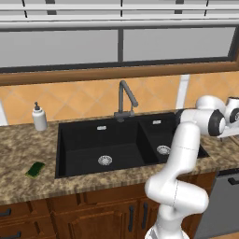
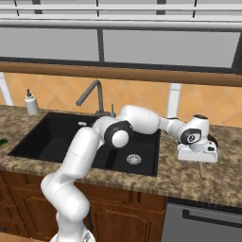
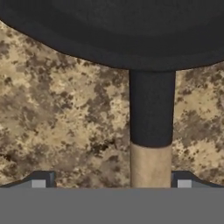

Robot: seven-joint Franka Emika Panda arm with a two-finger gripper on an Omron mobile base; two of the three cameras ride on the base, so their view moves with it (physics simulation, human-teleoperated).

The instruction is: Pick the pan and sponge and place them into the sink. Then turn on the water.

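Hand view: you are looking straight down the gripper [image 3: 111, 183], whose two dark fingertips [image 3: 40, 180] stand wide apart, with nothing between them but the handle of the pan [image 3: 131, 30]. The handle runs lengthwise up the middle of this view, its light-tan wooden part nearest you and its black neck joining the round black bowl ahead, so its long axis lies across the line between the fingertips and closing should catch it on both sides. It sits somewhat nearer the right-hand fingertip than the left; judge whether a small sideways correction is due before closing. The pan rests on the speckled brown surface [image 3: 65, 109], and in the right base view the hand hangs over it on the stretch of surface beyond the right rim of the sink [image 2: 56, 134], with the tan handle end just showing below. In the left base view the sponge [image 1: 35, 169], a small flat green pad, lies on the surface near its front edge, left of the sink, and the faucet [image 1: 125, 98] stands behind the basins with no stream visible.
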